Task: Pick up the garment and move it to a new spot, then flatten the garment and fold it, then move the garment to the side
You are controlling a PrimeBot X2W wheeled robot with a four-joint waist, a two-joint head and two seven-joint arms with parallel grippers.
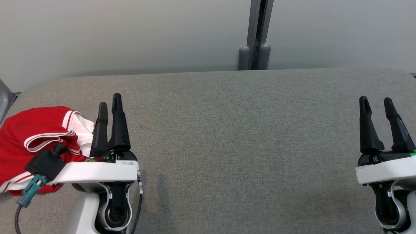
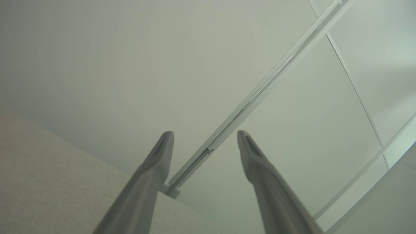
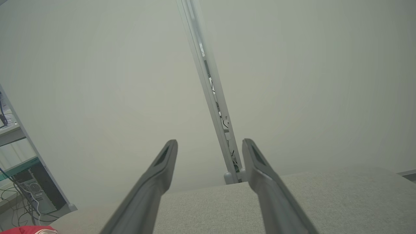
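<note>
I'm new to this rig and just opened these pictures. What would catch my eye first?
The crumpled red garment with white trim stands out at once, bunched at the left edge of the grey padded table. The left claw is right beside it, open and holding nothing. The right claw, also open, is far off at the table's right side.

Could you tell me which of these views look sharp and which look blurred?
Head view: evenly lit and sharp, the red garment crisp. Left wrist view: the left gripper's fingers are blurred. Right wrist view: the right gripper's fingers are blurred.
</note>
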